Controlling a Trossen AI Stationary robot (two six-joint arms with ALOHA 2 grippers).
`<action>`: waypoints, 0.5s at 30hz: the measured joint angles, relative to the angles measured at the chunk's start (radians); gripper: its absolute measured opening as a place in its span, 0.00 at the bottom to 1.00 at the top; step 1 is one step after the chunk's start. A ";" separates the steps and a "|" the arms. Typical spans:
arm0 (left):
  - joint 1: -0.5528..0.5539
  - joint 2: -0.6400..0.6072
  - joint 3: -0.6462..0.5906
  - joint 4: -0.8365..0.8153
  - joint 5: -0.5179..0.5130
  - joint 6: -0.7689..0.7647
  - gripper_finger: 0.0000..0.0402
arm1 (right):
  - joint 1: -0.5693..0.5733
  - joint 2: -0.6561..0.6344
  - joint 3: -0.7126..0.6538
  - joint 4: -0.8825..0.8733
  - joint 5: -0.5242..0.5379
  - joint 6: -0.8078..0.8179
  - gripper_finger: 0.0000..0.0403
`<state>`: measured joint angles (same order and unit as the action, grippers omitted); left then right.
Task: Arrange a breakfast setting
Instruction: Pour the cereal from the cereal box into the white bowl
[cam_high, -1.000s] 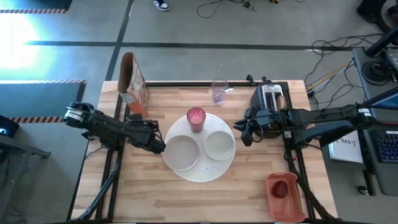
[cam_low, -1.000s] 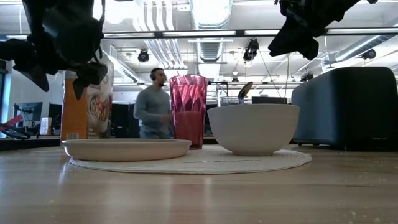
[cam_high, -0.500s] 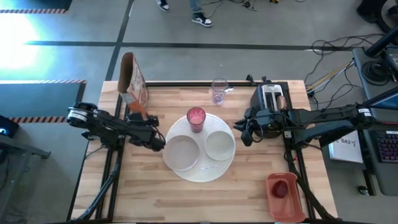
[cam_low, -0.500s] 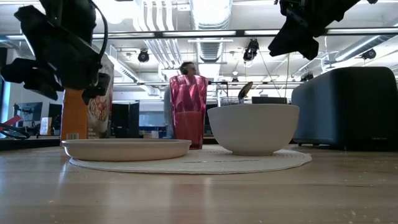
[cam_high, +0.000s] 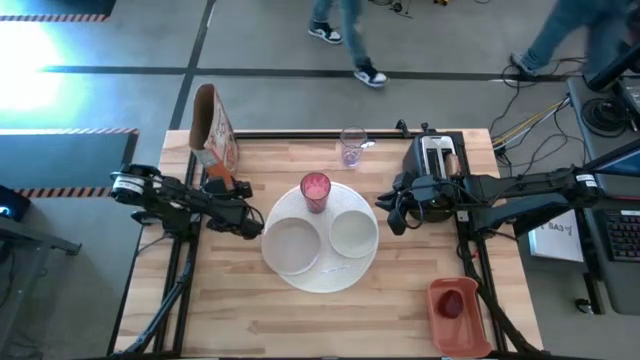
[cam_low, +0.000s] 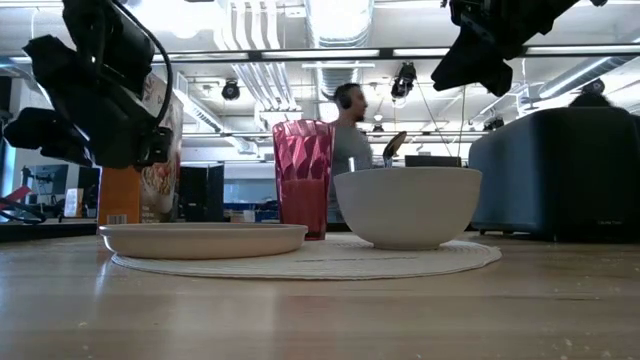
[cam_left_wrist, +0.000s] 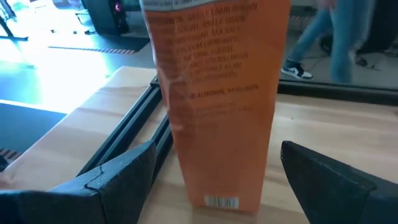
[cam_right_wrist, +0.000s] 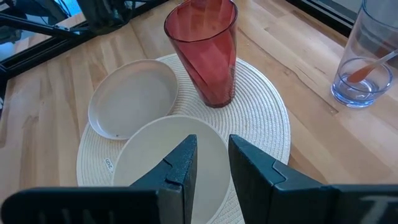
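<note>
Left gripper spread wide, empty, facing the cereal box, left of the large round white placemat.

On the placemat: small white plate, white bowl, pink cup. Right gripper, fingers narrowly parted and empty, hangs right of it; only its wrist view shows the gap.

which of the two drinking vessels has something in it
The clear glass at the table's back edge: a spoon rests inside it. The pink cup on the round mat looks empty.

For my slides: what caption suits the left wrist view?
Open left gripper facing the orange cereal box on the table.
</note>
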<state>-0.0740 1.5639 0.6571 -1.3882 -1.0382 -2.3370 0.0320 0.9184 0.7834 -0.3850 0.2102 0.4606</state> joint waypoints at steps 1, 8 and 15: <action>0.011 0.000 -0.007 0.010 -0.012 0.007 0.82 | 0.000 0.000 0.000 0.000 0.000 0.000 0.20; 0.096 0.000 -0.065 0.165 -0.101 0.109 0.82 | 0.000 0.000 0.000 0.000 0.000 0.000 0.20; 0.185 0.000 -0.118 0.349 -0.206 0.249 0.82 | 0.000 0.000 0.000 0.000 0.000 0.000 0.20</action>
<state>0.1107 1.5639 0.5393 -1.0395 -1.2444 -2.0878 0.0320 0.9184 0.7834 -0.3847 0.2104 0.4605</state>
